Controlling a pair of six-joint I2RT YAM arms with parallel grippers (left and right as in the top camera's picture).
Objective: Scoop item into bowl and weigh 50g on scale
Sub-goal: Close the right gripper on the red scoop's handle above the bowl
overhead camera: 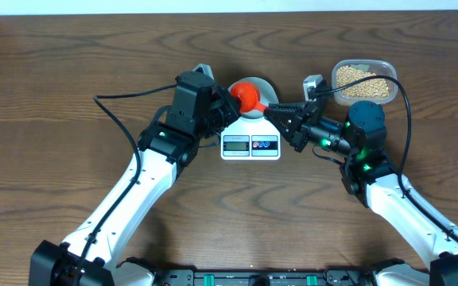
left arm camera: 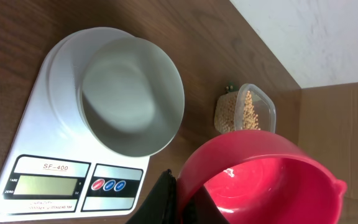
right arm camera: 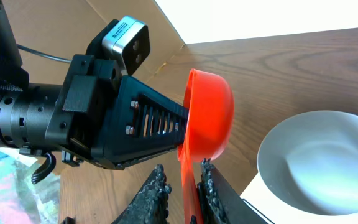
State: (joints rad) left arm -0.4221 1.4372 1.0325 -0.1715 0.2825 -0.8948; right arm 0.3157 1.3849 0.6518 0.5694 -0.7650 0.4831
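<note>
While the left gripper [right arm camera: 176, 130] clenches the red scoop [right arm camera: 213, 106] above the scale's [overhead camera: 250, 145] rear edge, the right gripper [right arm camera: 183, 169] loosely straddles the scoop's handle, unclamped

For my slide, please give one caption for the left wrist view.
Empty bowl on the scale; red scoop near camera, bean tub beyond.

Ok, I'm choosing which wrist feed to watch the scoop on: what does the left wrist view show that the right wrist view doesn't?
Only the left wrist view: the scale with its display and buttons, the clear tub holding the beans, and the red scoop seen empty inside. Only the right wrist view: the right gripper straddling the scoop's handle. Both: the scoop, the left gripper clamped on it, and the empty bowl.
</note>
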